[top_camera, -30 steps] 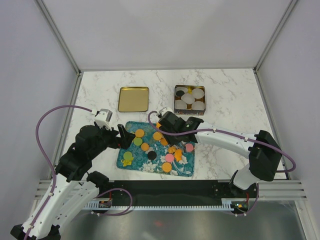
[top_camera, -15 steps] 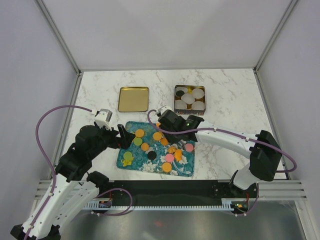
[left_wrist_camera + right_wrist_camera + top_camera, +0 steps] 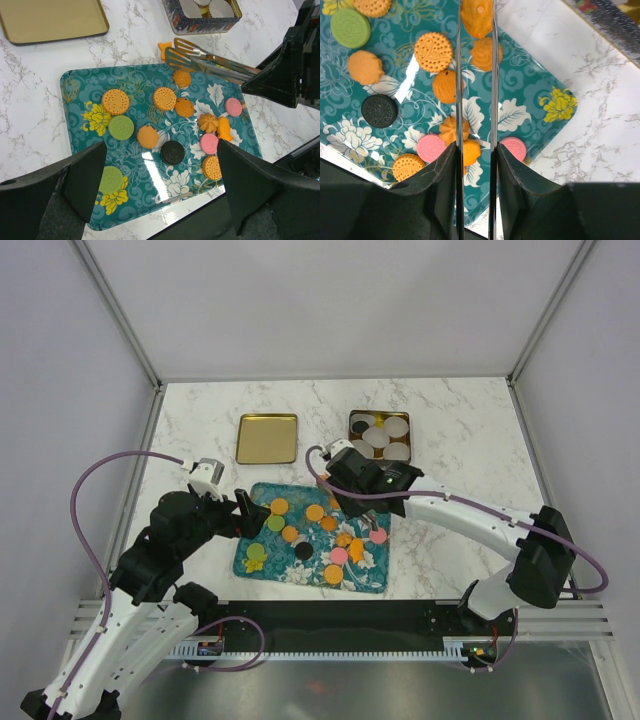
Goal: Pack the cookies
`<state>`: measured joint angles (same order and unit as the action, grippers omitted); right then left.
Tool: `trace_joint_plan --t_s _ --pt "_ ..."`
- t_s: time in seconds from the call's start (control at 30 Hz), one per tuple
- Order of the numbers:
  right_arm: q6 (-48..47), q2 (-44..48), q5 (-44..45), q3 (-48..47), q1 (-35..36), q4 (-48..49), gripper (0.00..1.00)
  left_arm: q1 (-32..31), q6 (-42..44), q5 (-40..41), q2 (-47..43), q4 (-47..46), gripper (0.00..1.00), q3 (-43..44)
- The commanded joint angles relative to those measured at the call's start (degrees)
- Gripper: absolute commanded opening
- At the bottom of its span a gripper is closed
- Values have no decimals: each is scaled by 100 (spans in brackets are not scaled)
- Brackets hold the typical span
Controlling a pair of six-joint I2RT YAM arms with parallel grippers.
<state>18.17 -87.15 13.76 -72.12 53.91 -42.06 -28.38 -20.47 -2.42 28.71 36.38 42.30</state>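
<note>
Several cookies lie on the teal flowered tray, among them orange, green, black and pink ones. My right gripper is shut on metal tongs. The tongs reach over the tray's far edge, and an orange cookie sits between their tips. My left gripper is open and empty above the tray's near left part.
A patterned tin with white paper cups and a black cookie stands behind the tray at the right. A gold lid lies behind the tray at the left. Marble tabletop surrounds them.
My right arm has moved back and to the right toward the tin, carrying the tongs with it. The left arm has not moved.
</note>
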Motion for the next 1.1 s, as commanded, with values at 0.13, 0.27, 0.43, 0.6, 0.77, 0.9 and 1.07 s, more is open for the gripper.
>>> trace_joint_plan --t_s 0.13,0.27,0.43,0.6,0.77,0.9,1.07 --pt "-138 568 -92 -381 -609 49 41 -27 122 66 -32 -87 100 15" --pt "-218 594 -93 -584 -1372 93 42 -27 113 74 -32 -96 100 15" --pt "-306 244 198 -900 -2147 172 42 -27 122 57 -23 -87 100 15" --pt "-279 -213 118 -1058 -2736 471 42 -36 122 48 -23 -87 100 15" --pt "-297 -679 -22 -1199 -3070 603 41 -45 122 13 12 -87 100 23" --pt "-288 -873 -119 -1138 -3369 787 40 -53 122 13 12 -96 100 15" --pt "-306 -961 -251 -1103 -3528 910 40 -62 122 13 29 -96 100 23"
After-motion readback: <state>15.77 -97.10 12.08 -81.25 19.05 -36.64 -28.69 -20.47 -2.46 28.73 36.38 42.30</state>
